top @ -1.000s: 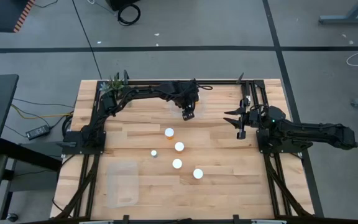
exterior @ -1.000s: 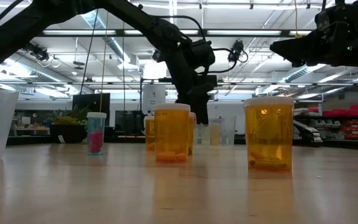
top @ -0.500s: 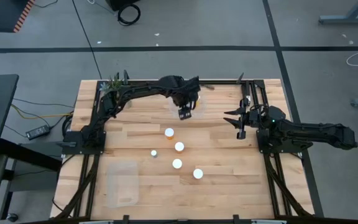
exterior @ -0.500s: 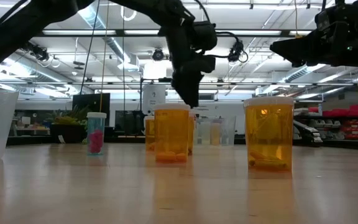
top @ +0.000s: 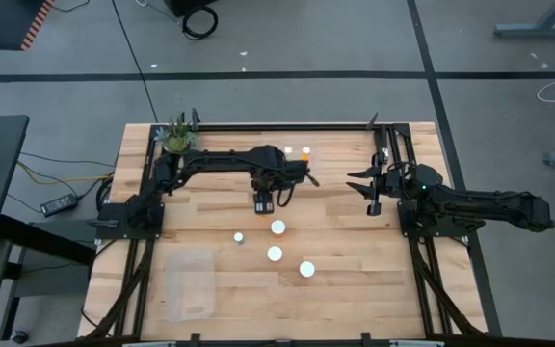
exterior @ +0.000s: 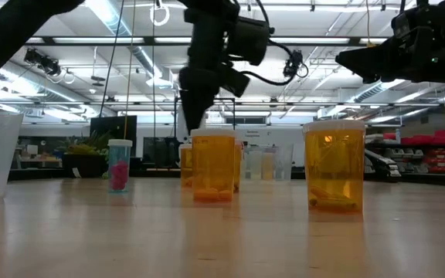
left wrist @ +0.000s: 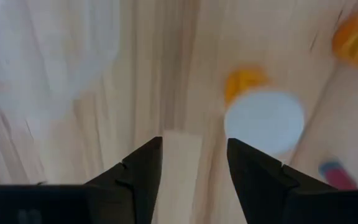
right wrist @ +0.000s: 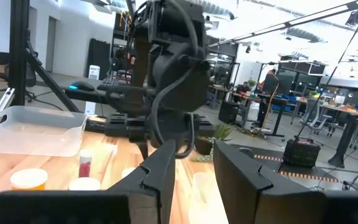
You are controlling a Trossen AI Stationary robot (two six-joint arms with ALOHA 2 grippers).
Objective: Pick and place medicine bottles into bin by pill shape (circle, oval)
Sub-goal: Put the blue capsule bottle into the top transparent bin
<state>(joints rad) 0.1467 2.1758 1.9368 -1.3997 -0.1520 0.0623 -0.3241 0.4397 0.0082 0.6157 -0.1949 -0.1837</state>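
Swinging forward from the far bin, my left tool (top: 264, 202), fingers spread and empty, hovers over a white-capped medicine bottle (left wrist: 263, 121) mid-surface (top: 355, 280), while the right tool (top: 368, 190) waits parted.

From above, the left hand (top: 263, 201) covers whatever stands under it on the desk (top: 355, 289). The left wrist view is smeared: a white-capped bottle (left wrist: 264, 121) shows only as soft blobs, and another orange bottle (left wrist: 357, 37) is cut by the frame edge. The pill shapes inside the bottles (exterior: 334, 165) are too small to tell. The right hand (right wrist: 193, 168) hides part of the desk in the right wrist view.
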